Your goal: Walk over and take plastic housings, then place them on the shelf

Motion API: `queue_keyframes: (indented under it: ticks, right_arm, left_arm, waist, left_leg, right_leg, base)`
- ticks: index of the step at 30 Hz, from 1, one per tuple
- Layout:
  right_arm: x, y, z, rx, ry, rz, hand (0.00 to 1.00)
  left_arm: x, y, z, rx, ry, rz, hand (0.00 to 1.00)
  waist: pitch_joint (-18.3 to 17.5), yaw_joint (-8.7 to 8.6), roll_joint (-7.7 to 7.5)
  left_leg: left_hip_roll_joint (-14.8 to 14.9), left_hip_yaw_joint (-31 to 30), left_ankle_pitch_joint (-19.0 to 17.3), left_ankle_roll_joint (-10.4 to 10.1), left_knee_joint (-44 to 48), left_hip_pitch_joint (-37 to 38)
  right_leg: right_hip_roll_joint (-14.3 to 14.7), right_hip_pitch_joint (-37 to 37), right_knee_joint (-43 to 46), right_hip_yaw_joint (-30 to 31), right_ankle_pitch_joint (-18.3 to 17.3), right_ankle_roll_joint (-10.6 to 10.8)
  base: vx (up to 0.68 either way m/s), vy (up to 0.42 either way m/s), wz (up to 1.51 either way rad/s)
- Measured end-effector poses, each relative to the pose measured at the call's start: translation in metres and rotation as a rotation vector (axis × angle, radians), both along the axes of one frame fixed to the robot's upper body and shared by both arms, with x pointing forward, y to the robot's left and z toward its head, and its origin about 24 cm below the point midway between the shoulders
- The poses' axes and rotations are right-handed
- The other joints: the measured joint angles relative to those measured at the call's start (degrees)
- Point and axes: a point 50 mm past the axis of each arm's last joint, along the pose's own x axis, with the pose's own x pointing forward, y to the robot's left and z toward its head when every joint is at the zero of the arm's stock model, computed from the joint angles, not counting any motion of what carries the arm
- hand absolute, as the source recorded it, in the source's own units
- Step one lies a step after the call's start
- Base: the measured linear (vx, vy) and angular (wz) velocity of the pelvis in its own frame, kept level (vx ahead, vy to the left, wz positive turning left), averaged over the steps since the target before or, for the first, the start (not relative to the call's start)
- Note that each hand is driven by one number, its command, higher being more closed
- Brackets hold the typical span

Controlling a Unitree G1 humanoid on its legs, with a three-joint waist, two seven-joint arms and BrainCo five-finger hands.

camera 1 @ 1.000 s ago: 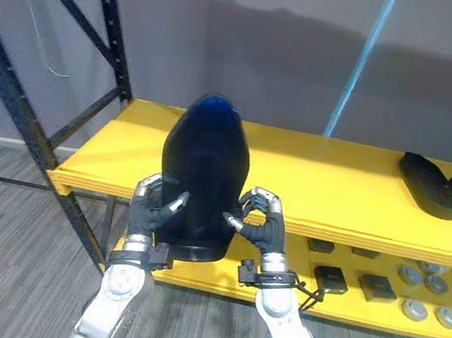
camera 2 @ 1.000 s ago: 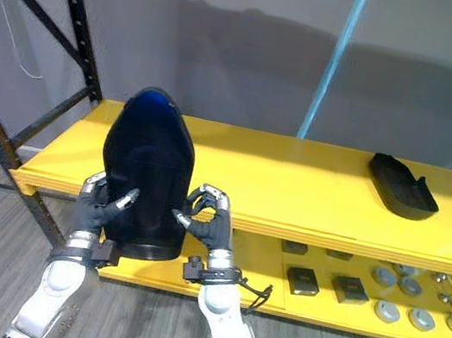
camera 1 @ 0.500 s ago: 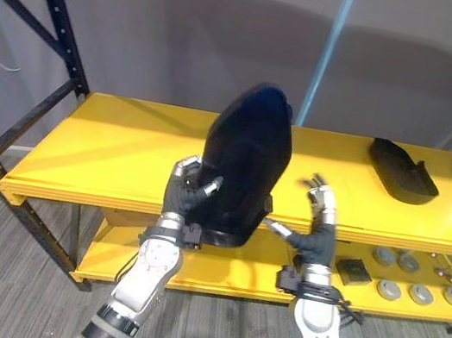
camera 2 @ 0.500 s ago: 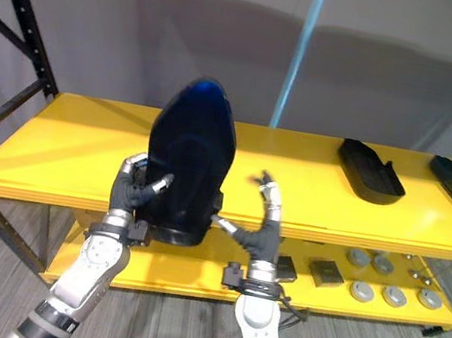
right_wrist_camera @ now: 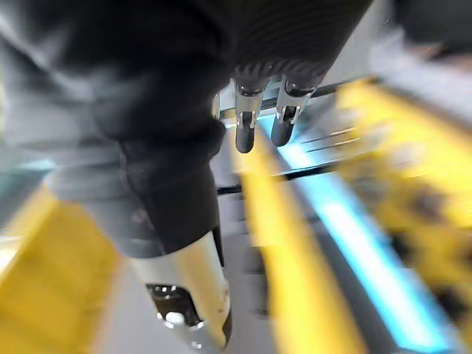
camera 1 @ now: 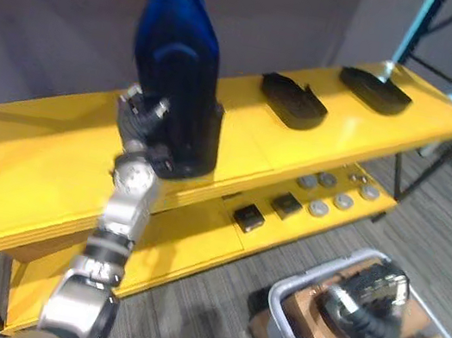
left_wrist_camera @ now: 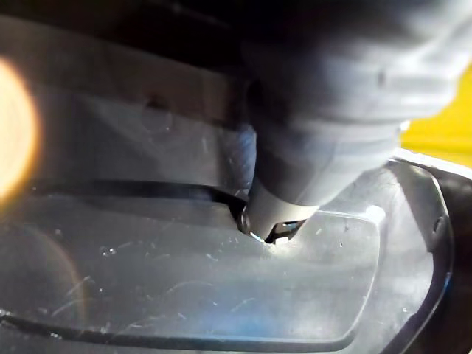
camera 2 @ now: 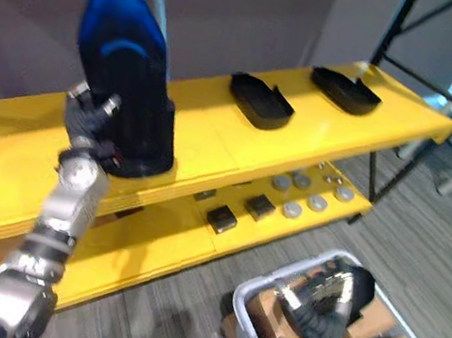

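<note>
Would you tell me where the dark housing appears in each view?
Left eye view: housing upper left, upright at the yellow shelf.
Right eye view: upper left, same shelf.
Left wrist view: glossy surface beyond the left robot hand.
Right wrist view: too blurred to tell.
Landmark: the yellow shelf.

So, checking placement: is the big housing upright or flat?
Upright: the housing is in the air at the yellow top shelf, left hand holding its side.
</note>
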Motion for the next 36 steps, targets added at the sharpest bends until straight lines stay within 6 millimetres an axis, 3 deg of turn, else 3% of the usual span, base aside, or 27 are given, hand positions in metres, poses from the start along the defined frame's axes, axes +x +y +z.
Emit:
queue_keyframes:
  ticks: [3, 6, 11, 15, 22, 25, 26, 29, 36]
  right_arm:
    - [-0.016, 0.021, -0.021, -0.015, 0.122, 0.162, 0.00]
    - [-0.020, 0.035, -0.026, 0.001, 0.145, 0.264, 0.00]
    - [-0.023, 0.053, -0.025, 0.019, 0.129, 0.414, 0.00]
    - [-0.025, 0.063, -0.024, 0.038, 0.126, 0.472, 0.00]
    - [-0.028, 0.066, -0.027, 0.009, 0.149, 0.504, 0.00]
    - [-0.029, 0.068, -0.029, 0.007, 0.161, 0.513, 0.00]
    - [-0.030, 0.070, -0.031, 0.006, 0.170, 0.527, 0.00]
    - [-0.033, 0.075, -0.035, 0.013, 0.191, 0.550, 0.00]
    - [-0.033, 0.074, -0.035, 0.009, 0.193, 0.548, 0.00]
  left_arm:
    - [0.003, 0.025, 0.044, 0.023, -0.050, 0.064, 1.00]
    - [0.004, 0.046, 0.067, 0.043, -0.039, 0.109, 1.00]
    - [0.010, 0.056, 0.072, 0.050, 0.032, 0.104, 1.00]
    - [0.010, 0.056, 0.078, 0.039, 0.026, 0.075, 1.00]
    - [0.017, 0.058, 0.062, 0.029, 0.129, 0.053, 1.00]
    - [0.019, 0.059, 0.058, 0.034, 0.160, 0.052, 1.00]
    - [0.018, 0.062, 0.058, 0.035, 0.165, 0.059, 0.00]
    - [0.015, 0.069, 0.061, 0.058, 0.171, 0.087, 0.00]
    - [0.015, 0.066, 0.071, 0.059, 0.164, 0.087, 0.00]
  waist:
    - [3.66, -0.99, -0.10]
    - [7.25, -1.11, -0.14]
    - [10.42, 0.04, -0.27]
    - [11.32, 2.02, -0.44]
    - [11.45, 4.36, -0.43]
    - [11.47, 4.48, -0.43]
    - [11.47, 4.70, -0.43]
    - [11.50, 4.77, -0.41]
    - [12.22, 5.74, -0.41]
  left_leg:
    - [0.63, 1.17, -0.88, -0.81, 1.44, -1.63]
    - [1.45, 2.14, -0.96, -1.00, 3.38, -3.51]
    - [3.91, 5.81, -2.39, -1.38, 8.29, -7.21]
    - [4.46, 6.84, -3.86, -1.09, 11.20, -8.43]
    - [4.74, 6.72, -5.90, -0.46, 14.82, -10.44]
    - [5.06, 7.62, -5.83, -0.46, 15.12, -10.44]
    - [4.99, 7.79, -5.69, -0.66, 15.16, -10.54]
    - [4.80, 7.76, -5.59, -0.56, 15.29, -11.24]
    - [4.77, 8.09, -5.54, -0.55, 15.19, -11.41]
  right_leg:
    - [0.48, -1.77, 0.38, 1.10, 0.45, -0.15]
    - [1.10, -4.10, 2.00, 1.57, 0.44, -0.18]
    - [1.61, -6.55, 3.29, 1.20, 0.49, -0.33]
    - [1.56, -7.81, 5.51, 0.96, -0.53, -0.51]
    - [0.71, -8.56, 7.24, -0.06, -1.42, -0.26]
    - [0.45, -8.64, 8.10, -0.68, -2.05, -0.23]
    - [0.33, -8.77, 8.09, -0.63, -2.05, -0.22]
    - [0.18, -9.48, 8.08, -0.63, -2.05, -0.22]
    - [0.20, -9.91, 8.03, -0.40, -2.06, -0.21]
  base:
    - [-0.06, -0.007, -0.22]
    - [-0.03, -0.012, -0.14]
    - [0.00, 0.002, -0.03]
    - [0.01, 0.033, -0.01]
    - [-0.01, 0.061, 0.07]
    - [-0.01, 0.034, 0.14]
    - [-0.01, 0.037, 0.03]
    - [0.00, 0.044, 0.01]
    - [0.00, 0.013, -0.01]
